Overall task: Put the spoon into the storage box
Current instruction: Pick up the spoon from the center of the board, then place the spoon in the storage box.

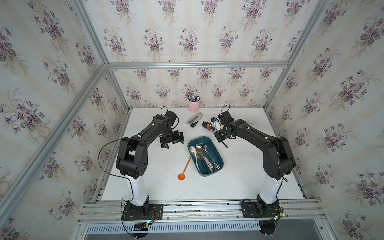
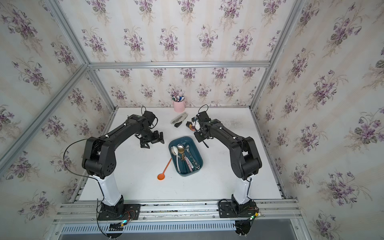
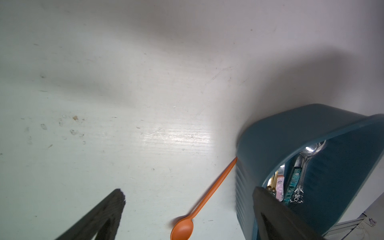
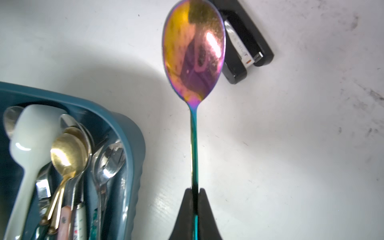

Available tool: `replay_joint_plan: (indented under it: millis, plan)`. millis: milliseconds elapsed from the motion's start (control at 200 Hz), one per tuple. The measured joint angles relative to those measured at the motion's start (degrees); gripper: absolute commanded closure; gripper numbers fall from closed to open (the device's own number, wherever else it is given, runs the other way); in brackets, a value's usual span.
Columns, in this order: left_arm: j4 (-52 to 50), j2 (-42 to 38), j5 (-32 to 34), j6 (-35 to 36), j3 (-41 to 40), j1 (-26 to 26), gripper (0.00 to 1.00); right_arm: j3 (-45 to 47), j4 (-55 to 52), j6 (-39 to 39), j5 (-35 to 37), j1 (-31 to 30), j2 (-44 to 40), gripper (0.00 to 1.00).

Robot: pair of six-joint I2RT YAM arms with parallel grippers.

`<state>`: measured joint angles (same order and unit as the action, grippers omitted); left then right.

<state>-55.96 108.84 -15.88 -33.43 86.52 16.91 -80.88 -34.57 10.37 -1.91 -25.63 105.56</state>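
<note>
Now | right fingers [image 4: 185,209] clenched on iridescent spoon [image 4: 194,52] | left fingers [image 3: 104,216] spread wide

orange spoon [image 3: 209,193] beside storage box [image 3: 280,133], cutlery [image 3: 299,182] inside

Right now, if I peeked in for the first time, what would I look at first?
Probably the shiny rainbow spoon, pinched by its handle in the right gripper, just outside the teal storage box. Next comes the box itself, in the middle of the white table and holding a bunch of spoons. An orange spoon lies on the table right beside it.
</note>
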Motion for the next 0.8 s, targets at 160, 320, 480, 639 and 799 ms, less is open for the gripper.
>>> replay_joint_plan:
  millis: [160, 320, 480, 639, 799]
  plan:
    - [0.5, 0.0, 0.0, 0.2, -0.8, 0.0, 0.0, -0.8, -3.7, -3.2, -0.1, -1.0, -4.9, 1.0]
    - [1.0, 0.2, 0.0, 0.7, -0.6, 0.0, 0.0, 0.3, -6.5, -6.9, -0.3, -4.5, -8.6, 1.0]
    - [1.3, 1.0, 0.1, 1.9, 0.9, -0.1, 0.0, 3.6, -6.7, -11.0, -0.5, -12.6, -9.9, 1.0]
    - [1.2, 1.0, 1.0, 3.9, 1.5, -0.1, 0.0, 7.3, -5.2, -15.9, 0.6, -17.4, -9.9, 1.0]
    - [0.8, 0.5, 3.2, 6.1, 0.8, -0.1, 0.0, 10.6, -1.6, -21.0, 1.2, -18.8, -9.4, 1.0]
